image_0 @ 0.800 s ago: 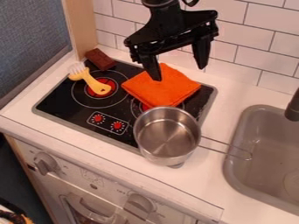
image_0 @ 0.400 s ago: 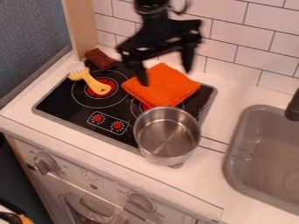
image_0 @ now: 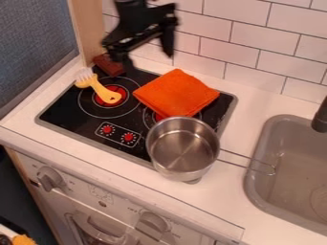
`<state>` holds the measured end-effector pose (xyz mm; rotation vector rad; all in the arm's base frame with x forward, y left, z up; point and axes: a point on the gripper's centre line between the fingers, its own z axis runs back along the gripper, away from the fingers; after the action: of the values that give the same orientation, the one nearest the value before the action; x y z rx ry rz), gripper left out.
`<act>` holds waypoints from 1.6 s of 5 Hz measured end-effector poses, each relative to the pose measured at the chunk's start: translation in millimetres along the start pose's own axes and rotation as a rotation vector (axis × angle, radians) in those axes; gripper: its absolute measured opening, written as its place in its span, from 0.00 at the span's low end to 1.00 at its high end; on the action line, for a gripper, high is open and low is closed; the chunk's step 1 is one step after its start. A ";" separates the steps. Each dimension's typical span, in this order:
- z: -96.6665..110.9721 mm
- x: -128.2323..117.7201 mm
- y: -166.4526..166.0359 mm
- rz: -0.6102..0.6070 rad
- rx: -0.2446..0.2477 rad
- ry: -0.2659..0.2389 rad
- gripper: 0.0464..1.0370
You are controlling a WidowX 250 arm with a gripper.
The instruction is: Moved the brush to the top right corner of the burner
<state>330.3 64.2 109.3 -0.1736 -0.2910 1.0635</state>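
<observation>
While the gripper (image_0: 148,61) hangs over the back of the stove (image_0: 64,112), fingers parted and nothing between them, one yellow brush (image_0: 99,87) lies below.
Brush: white bristles toward the stove's left edge, handle end on the left burner (image_0: 119,90); brown block (image_0: 107,64), one, at the back left corner; orange cloth (image_0: 176,93), folded, back right; steel pot (image_0: 183,146), front right, wire handle reaching over the sink (image_0: 262,158).

Soft light across the counter (image_0: 258,100), pale glints in the pot (image_0: 182,149), blurred claw (image_0: 148,59)
</observation>
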 end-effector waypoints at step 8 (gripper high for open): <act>-91.3 81.3 72.0 0.174 0.252 -0.235 0.59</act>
<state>336.1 169.9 15.0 0.1567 -0.3548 1.2853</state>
